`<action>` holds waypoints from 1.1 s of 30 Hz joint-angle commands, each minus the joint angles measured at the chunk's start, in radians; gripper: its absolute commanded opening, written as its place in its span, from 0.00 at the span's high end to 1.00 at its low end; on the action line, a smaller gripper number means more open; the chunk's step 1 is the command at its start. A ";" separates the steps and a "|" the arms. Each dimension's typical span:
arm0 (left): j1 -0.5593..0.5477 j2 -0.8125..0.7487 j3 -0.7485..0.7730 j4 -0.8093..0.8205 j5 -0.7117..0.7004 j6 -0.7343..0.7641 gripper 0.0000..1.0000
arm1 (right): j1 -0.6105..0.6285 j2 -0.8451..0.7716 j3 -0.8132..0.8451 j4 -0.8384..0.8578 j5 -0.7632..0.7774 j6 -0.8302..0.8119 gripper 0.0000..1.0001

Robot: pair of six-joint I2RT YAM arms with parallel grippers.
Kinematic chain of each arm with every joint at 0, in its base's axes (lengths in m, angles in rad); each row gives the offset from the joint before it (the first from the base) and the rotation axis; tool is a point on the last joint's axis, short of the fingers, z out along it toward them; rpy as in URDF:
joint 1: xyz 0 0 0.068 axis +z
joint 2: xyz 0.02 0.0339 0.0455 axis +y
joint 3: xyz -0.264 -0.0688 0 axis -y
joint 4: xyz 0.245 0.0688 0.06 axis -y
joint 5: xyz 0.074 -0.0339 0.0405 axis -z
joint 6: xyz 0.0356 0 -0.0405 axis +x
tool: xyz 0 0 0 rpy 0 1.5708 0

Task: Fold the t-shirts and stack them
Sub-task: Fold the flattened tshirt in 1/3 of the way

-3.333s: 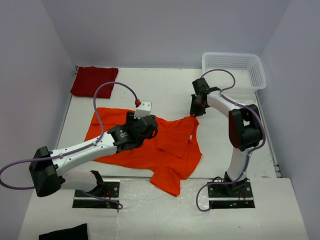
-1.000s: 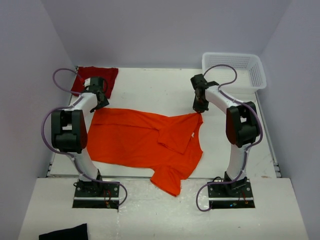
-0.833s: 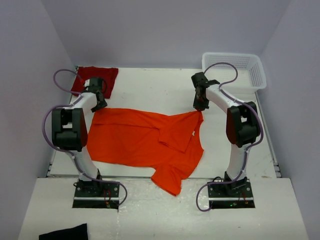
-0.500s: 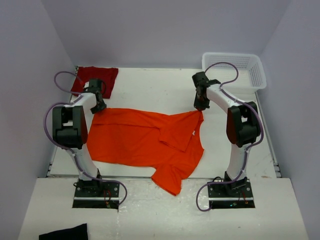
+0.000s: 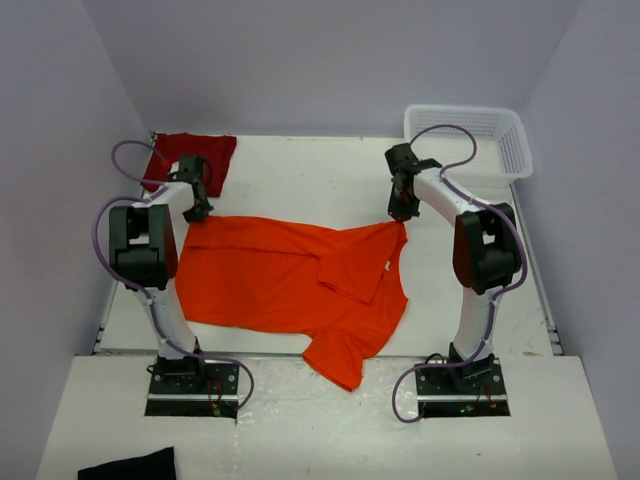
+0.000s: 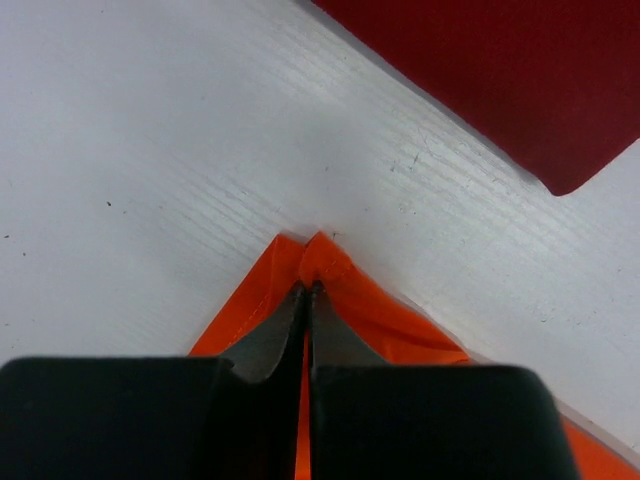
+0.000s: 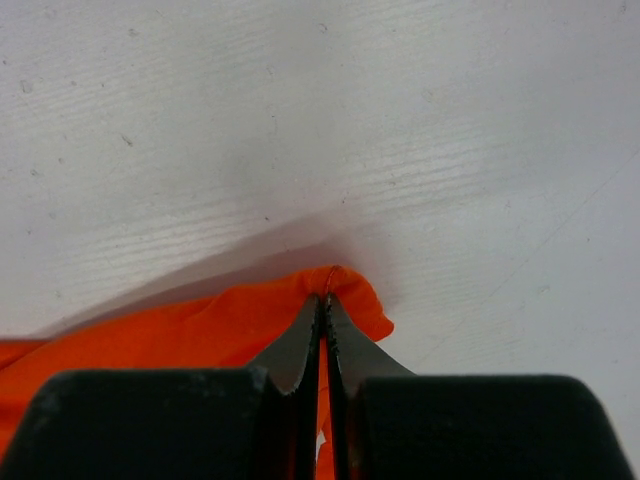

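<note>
The bright orange t-shirt (image 5: pixel 280 280) lies spread across the middle of the table, one sleeve folded over near its right half. My left gripper (image 5: pixel 193 215) is shut on its far left corner (image 6: pixel 320 262). At the far right corner (image 7: pixel 345 290), my right gripper (image 5: pixel 399 213) is likewise shut on the orange cloth. The dark crimson t-shirt (image 5: pixel 190 160) lies folded at the table's far left corner, and its edge (image 6: pixel 500 80) shows in the left wrist view just beyond the pinched orange corner.
A white mesh basket (image 5: pixel 468 140) stands at the far right corner of the table. A small black cloth (image 5: pixel 125 466) lies at the near left, in front of the arm bases. Purple walls close in on three sides.
The left arm swung from the shirt's middle to its far left corner, and its jaws closed on that corner in the last second. The right gripper kept its hold and barely moved.
</note>
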State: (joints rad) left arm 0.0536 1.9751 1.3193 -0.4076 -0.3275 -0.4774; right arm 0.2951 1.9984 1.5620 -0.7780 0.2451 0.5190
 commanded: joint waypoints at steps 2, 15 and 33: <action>0.018 0.011 0.057 0.023 -0.008 0.013 1.00 | -0.007 0.008 0.038 0.002 0.014 -0.008 1.00; 0.066 0.016 0.110 -0.014 -0.051 0.025 1.00 | -0.024 0.026 0.086 -0.050 0.131 -0.011 1.00; 0.077 0.030 0.089 -0.016 -0.103 0.008 0.93 | -0.033 0.149 0.222 -0.119 0.181 -0.019 1.00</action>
State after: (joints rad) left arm 0.1112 2.0293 1.3968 -0.4328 -0.3744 -0.4778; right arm 0.2806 2.1326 1.7313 -0.8677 0.3546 0.5121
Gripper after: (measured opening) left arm 0.068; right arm 0.007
